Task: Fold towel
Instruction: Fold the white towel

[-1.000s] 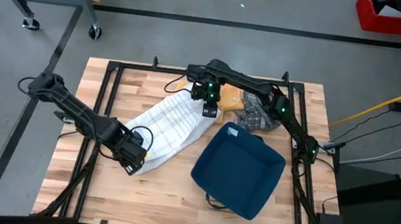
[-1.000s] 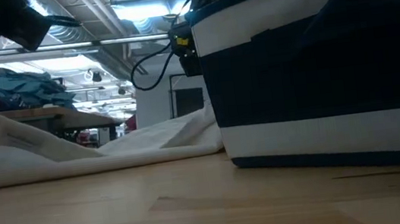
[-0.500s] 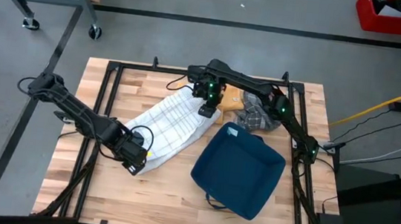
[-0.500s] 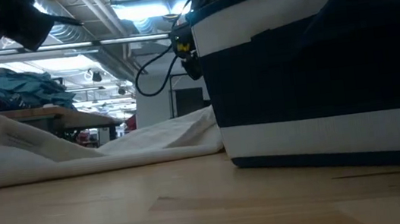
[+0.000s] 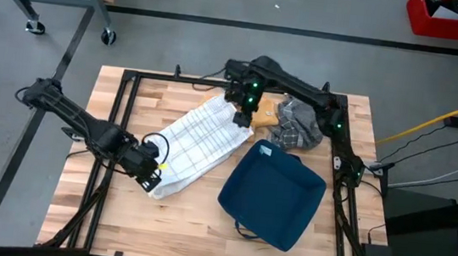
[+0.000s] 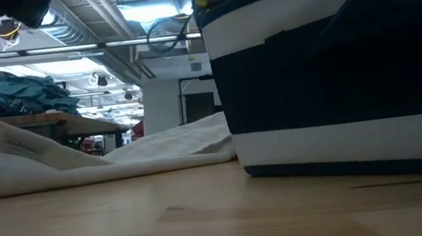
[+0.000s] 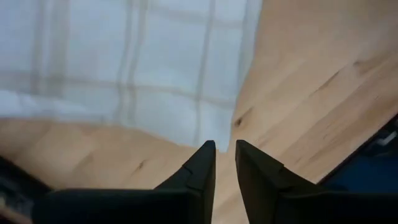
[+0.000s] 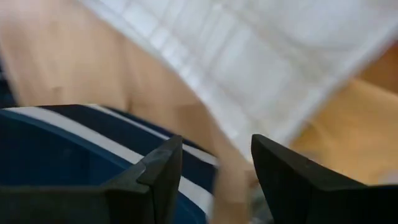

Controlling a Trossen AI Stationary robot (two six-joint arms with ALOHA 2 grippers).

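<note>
Lying diagonally across the middle of the slatted wooden table (image 5: 101, 208) is the white cotton towel with faint grey check lines (image 5: 198, 142), roughly flattened but with soft wrinkles, one end close to the left gripper (image 5: 153, 174) and the other end reaching up toward the right gripper (image 5: 243, 117). The left wrist view shows that arm's two dark fingers (image 7: 202, 168) nearly together with only a thin slit between them, empty, well above the table over the towel's corner area. The right wrist view shows its dark fingers (image 8: 163, 168) spread wide with nothing between them, hovering over the far end of the towel next to the navy fabric basket with a white band (image 5: 273, 192). A crumpled grey cloth (image 5: 296, 126) and a tan cloth (image 5: 214, 103) sit near the table's back edge, touching or nearly touching the towel's far end. Judging from this, the work appears to be at the grasping stage before the first fold: neither end is held yet. The next move likely calls for each gripper to settle onto its corner, pinch a single layer cleanly, and avoid snagging the neighbouring cloths or the basket rim before lifting one end over the other.
</note>
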